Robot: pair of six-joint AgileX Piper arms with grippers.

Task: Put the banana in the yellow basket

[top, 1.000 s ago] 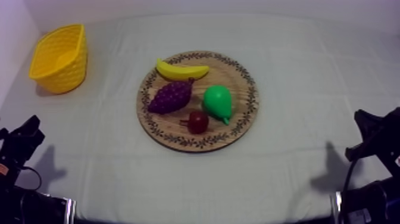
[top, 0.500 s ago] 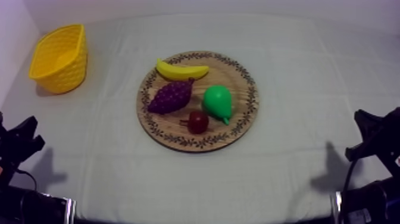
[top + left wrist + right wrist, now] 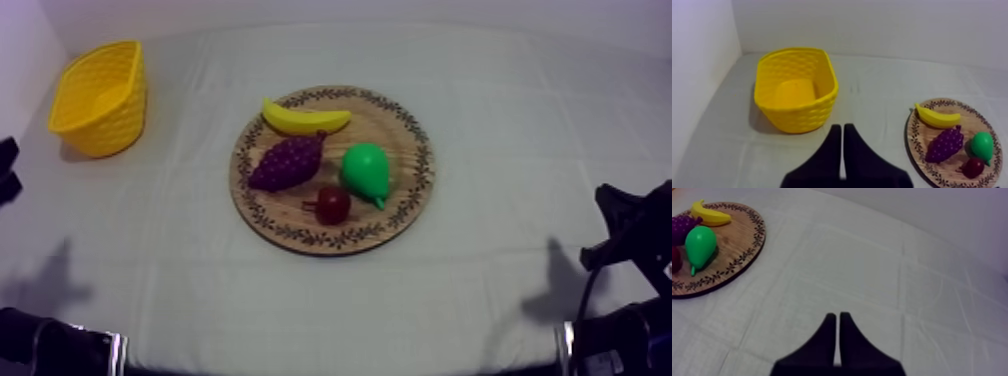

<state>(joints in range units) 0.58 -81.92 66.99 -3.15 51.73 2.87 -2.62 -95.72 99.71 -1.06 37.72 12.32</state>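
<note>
The yellow banana (image 3: 305,118) lies at the back of the round wooden board (image 3: 400,130), apart from both grippers. The yellow basket (image 3: 100,97) stands at the far left and looks hollow inside. My left gripper (image 3: 6,170) shows as a black shape at the table's left edge, a little in front of the basket. In the left wrist view its fingers (image 3: 842,137) lie together as a narrow wedge, pointing at the basket (image 3: 796,90), with the banana (image 3: 937,116) off to the side. My right gripper (image 3: 837,320) is shut on nothing over bare cloth, far from the banana (image 3: 709,215).
On the board with the banana lie purple grapes (image 3: 287,161), a green pear (image 3: 365,172) and a small red fruit (image 3: 332,204). The right arm (image 3: 625,225) sits low at the table's right. A wall runs close behind the basket.
My left gripper has risen from the lower left and slid up along the table's left edge towards the basket. The right arm and the fruit have not moved.
</note>
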